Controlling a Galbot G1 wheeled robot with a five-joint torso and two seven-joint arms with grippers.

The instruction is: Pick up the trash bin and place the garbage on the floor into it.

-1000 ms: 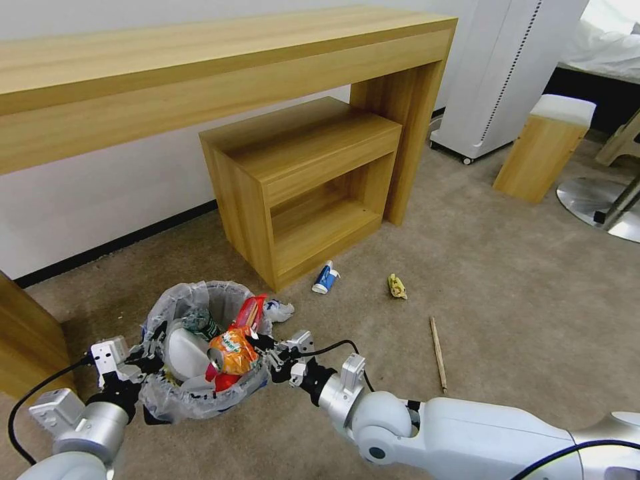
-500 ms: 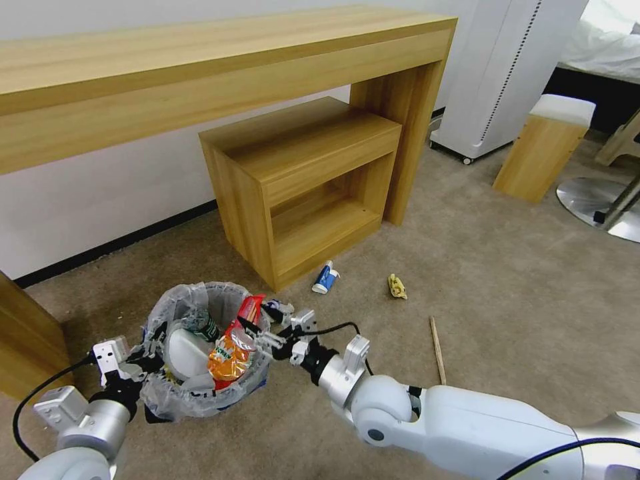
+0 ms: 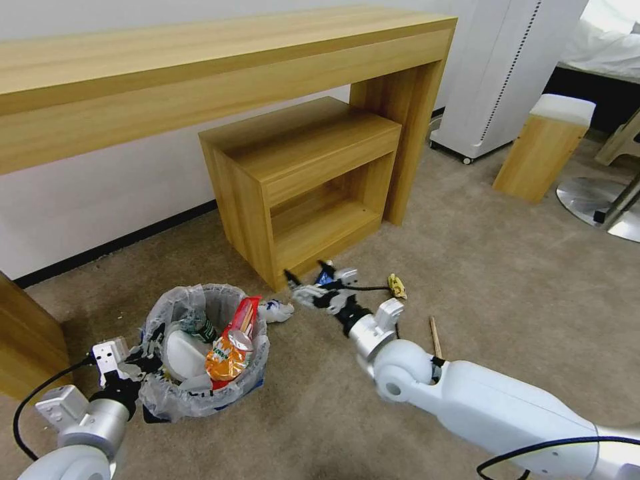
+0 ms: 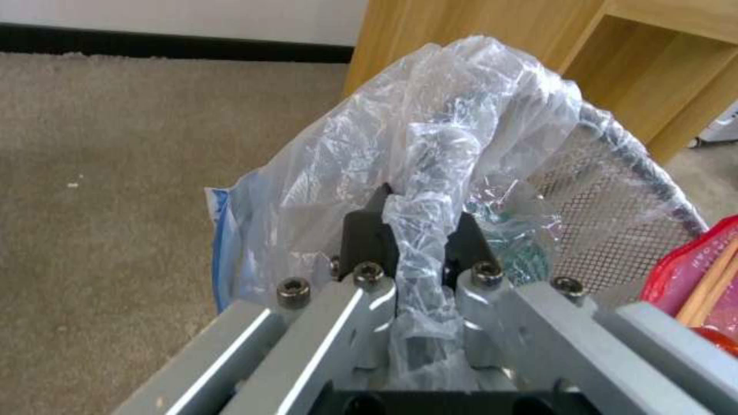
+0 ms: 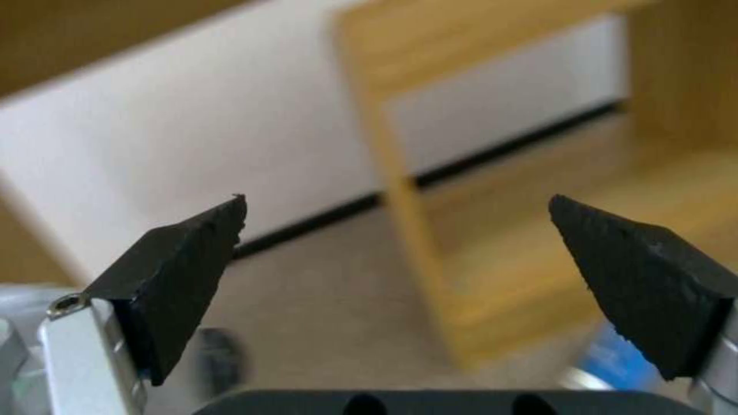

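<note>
**Bin mostly filled, four scraps left on the carpet**

The trash bin (image 3: 200,353) sits at about 8 o'clock in the head view, already loaded with a white slipper (image 3: 183,353), a crushed orange can (image 3: 227,353) and a red wrapper (image 3: 245,315). The left gripper (image 3: 137,363) is clenched on the bin's near-left rim; the left wrist view shows its jaws pinching the bunched plastic liner (image 4: 419,230) and the rim beneath.

By the look of it, most of the garbage is in. Four pieces lie on the floor (image 3: 520,287): a crumpled white scrap (image 3: 279,310) just beside the bin at its 2 o'clock, a blue-white carton (image 3: 325,275), a yellow wrapper (image 3: 397,285) and a wooden stick (image 3: 437,340) near the right arm.

The right gripper (image 3: 308,288) is near the foot of the wooden cabinet (image 3: 300,180), empty, its jaws spread wide. The carton lies just at 2 o'clock of the jaws, off to one side and not between them; the right wrist view catches a blue blur (image 5: 615,360) beneath the one fingertip (image 5: 646,288). The white scrap is nearby at their 8 o'clock.
</note>
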